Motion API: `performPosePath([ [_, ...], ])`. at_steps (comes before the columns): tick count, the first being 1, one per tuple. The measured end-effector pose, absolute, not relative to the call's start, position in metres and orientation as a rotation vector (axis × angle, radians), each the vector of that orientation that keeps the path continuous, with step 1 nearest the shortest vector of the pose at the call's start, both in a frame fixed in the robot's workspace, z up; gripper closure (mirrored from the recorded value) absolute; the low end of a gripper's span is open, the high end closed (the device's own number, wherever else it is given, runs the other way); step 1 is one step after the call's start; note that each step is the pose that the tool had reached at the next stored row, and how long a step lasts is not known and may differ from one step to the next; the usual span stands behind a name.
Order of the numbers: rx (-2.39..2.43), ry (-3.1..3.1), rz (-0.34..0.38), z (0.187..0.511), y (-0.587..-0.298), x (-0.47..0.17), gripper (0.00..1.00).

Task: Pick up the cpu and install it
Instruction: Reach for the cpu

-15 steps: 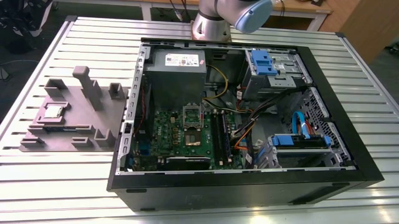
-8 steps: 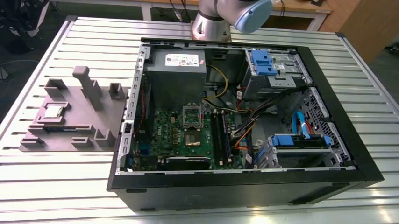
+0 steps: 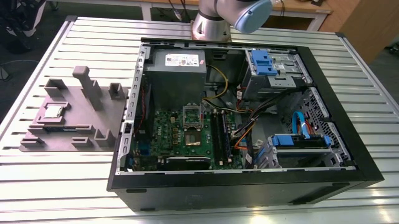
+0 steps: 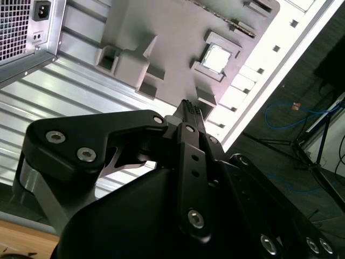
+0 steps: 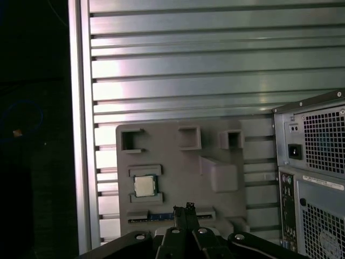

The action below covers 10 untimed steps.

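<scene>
Had not yet lifted the cpu [image 5: 145,185] off its grey fixture [image 5: 178,167]; hovered above with gripper [image 5: 186,207] pressed together, empty, install undone

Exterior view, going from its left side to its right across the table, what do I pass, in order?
Grey fixture block with the cpu resting on it → green motherboard inside the open computer case → blue drive bracket.
</scene>
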State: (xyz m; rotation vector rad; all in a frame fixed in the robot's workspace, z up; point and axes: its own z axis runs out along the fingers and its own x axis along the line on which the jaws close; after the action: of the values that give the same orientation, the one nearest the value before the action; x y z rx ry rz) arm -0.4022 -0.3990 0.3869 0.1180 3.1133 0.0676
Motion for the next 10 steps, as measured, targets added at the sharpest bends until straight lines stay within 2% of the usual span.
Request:
performPosePath([
  [10,0.118,3.113,0.068,0.3867,-0.3990,-0.4070,0.90],
])
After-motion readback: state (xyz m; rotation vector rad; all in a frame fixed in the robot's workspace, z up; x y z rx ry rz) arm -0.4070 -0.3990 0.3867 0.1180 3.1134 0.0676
